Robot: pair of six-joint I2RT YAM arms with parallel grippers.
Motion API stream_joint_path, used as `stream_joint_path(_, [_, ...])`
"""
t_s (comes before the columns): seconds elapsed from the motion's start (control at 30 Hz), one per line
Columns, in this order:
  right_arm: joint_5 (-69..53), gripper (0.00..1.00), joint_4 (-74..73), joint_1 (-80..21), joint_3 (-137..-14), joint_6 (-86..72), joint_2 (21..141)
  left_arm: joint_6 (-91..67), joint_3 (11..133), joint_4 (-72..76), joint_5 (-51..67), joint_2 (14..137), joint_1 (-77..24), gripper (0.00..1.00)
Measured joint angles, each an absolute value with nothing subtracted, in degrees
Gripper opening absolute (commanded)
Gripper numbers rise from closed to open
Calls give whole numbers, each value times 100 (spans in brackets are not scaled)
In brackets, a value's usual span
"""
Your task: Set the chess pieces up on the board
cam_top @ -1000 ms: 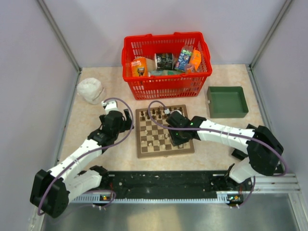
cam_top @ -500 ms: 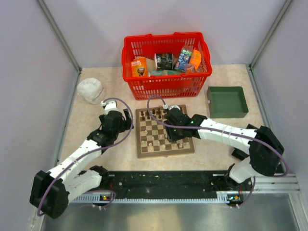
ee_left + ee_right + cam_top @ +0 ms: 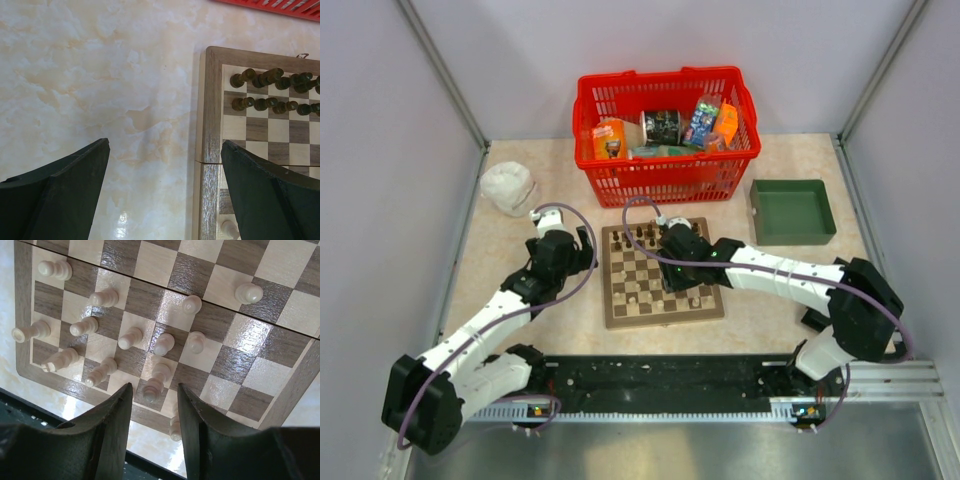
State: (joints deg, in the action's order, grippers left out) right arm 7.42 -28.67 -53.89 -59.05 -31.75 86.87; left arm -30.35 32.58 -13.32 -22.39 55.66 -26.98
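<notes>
The right end effector (image 3: 155,387) stands narrowly parted around a pale piece (image 3: 153,389) in the near rows of the board (image 3: 663,318), not clamping it. The left end effector (image 3: 165,141) gapes wide and empty over the worktop (image 3: 100,75) beside the board. Dark pieces (image 3: 260,79) line the far rows. Beyond, a red basket (image 3: 665,185) holds packets with unreadable labels, and a green tray (image 3: 790,212) sits to its right.

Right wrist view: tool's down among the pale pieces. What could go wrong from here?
1. The right tool is open astride one pale piece, with neighbours crowded close. A finger could topple one as the tool closes or lowers.
2. A second pale piece stands by the board border, between the fingers, and could get knocked off the edge.
</notes>
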Motion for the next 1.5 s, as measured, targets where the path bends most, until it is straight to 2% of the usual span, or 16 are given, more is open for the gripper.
stream_joint_path(0.2, [744,33,-2864,-5389,-5905,-3170,8764,-3035,3258,-1332,-2237,5579,-2698,99])
stream_joint_path(0.93, [624,28,-2851,-5389,-5902,-3148,8838,-3035,3258,-1332,-2235,5631,-2698,99])
stream_joint_path(1.03, [620,20,-2851,-5389,-5902,-3129,8842,-3035,3258,-1332,-2235,5631,-2698,99])
stream_joint_path(1.13, [613,17,-2851,-5389,-5902,-3109,8842,-3035,3258,-1332,-2237,5631,-2698,99])
stream_joint_path(1.27, [578,17,-2864,-5389,-5902,-3107,8840,-3035,3258,-1332,-2237,5631,-2698,99])
stream_joint_path(1.37, [515,13,-2921,-5389,-5902,-3094,8825,-3035,3258,-1332,-2237,5631,-2698,99])
stream_joint_path(1.5, [419,13,-3103,-5389,-5902,-3057,8707,-3035,3258,-1332,-2237,5631,-2698,99])
